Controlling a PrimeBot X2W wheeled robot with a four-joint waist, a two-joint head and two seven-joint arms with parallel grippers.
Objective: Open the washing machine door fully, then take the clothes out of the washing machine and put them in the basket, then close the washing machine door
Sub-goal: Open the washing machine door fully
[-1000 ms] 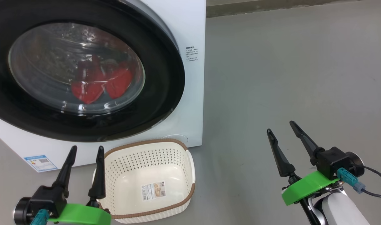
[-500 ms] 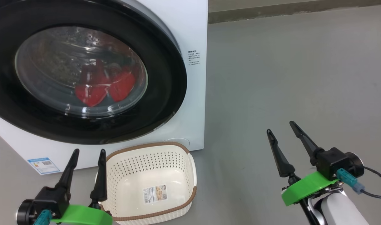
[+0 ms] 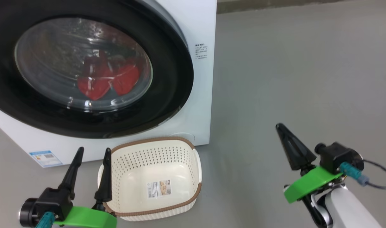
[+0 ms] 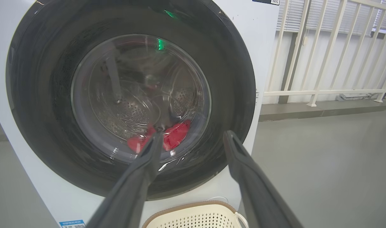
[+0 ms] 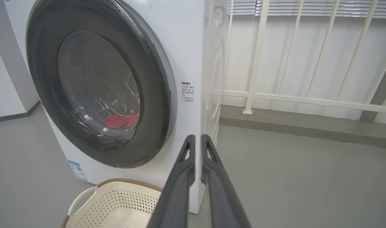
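The washing machine point(image 3: 199, 25) stands at the upper left with its door point(image 3: 167, 79) closed against the front. Red clothes point(image 3: 107, 82) lie in the drum behind the glass, also seen in the left wrist view point(image 4: 175, 136) and the right wrist view point(image 5: 121, 120). The basket point(image 3: 155, 142) sits empty on the floor below the door. My left gripper point(image 3: 95, 148) is open beside the basket's left rim, pointing at the door point(image 4: 38, 95). My right gripper point(image 3: 280, 126) hovers over bare floor right of the machine, its fingers point(image 5: 198, 136) shut on nothing.
Grey floor point(image 3: 291, 63) spreads to the right of the machine. A white railing point(image 5: 307, 101) on a low kerb runs behind the machine's right side. A blue label point(image 3: 46, 158) marks the machine's lower left front.
My right gripper's fingers have closed together from wide open. The head view has shifted slightly; the left gripper stays open.
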